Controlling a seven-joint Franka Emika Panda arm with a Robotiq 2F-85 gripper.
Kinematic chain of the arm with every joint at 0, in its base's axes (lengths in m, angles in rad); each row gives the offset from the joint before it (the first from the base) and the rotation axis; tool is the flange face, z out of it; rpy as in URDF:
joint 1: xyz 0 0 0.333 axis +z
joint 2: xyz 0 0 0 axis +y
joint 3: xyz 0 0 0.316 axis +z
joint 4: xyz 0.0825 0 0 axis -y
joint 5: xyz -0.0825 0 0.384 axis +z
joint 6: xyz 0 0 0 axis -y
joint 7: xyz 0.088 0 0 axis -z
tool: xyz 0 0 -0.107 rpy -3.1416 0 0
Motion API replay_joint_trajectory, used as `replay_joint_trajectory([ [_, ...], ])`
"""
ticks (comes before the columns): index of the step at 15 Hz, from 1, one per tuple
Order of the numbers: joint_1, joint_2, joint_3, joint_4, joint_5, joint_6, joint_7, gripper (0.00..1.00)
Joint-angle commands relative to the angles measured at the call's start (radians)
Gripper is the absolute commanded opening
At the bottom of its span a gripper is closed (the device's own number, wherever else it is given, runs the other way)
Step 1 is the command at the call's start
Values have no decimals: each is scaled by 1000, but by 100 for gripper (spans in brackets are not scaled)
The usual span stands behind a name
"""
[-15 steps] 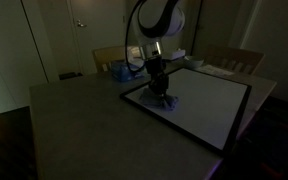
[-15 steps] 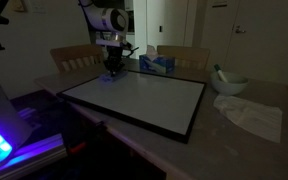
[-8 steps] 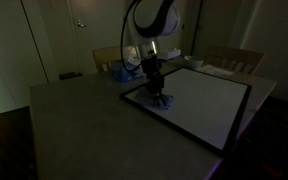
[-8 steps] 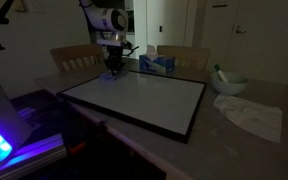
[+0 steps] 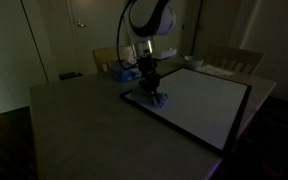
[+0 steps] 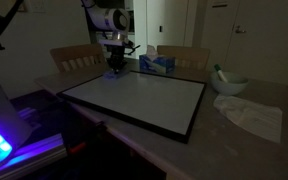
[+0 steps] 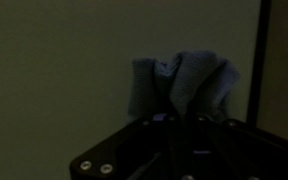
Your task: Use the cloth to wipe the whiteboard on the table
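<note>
1. wrist view shows the gripper with its jaws pressed together on the cloth. the blue-purple rag bunches up just past the fingers and lies against the pale face of the whiteboard.
2. a dark strip down the right side of that view looks like the board's black frame, so the cloth is working near an edge.
3. in an exterior view the gripper has slid a little compared with a second ago. it has dragged the cloth along the whiteboard toward the corner that faces the bare part of the table.
4. in an exterior view from across the board the shift barely shows. the gripper stands upright over the far corner of the whiteboard, with the cloth a bluish smudge under it.
5. the grip has not altered over this stretch: the rag stays pinched and down on the surface.
6. my reading is that a wiping stroke is under way and nearing the frame, so only this corner strip seems covered and most of the board is yet to be wiped.
7. the room is too dark to tell whether any marks are on the board.
8. the blue-and-white box behind the arm sits off the board, clear of the stroke.
</note>
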Motion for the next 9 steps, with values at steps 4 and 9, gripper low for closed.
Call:
replay_joint_trajectory([
  [4,19,58,-6,42,-8,31,-7,41],
  [9,36,18,2,25,-14,-19,-23,75],
])
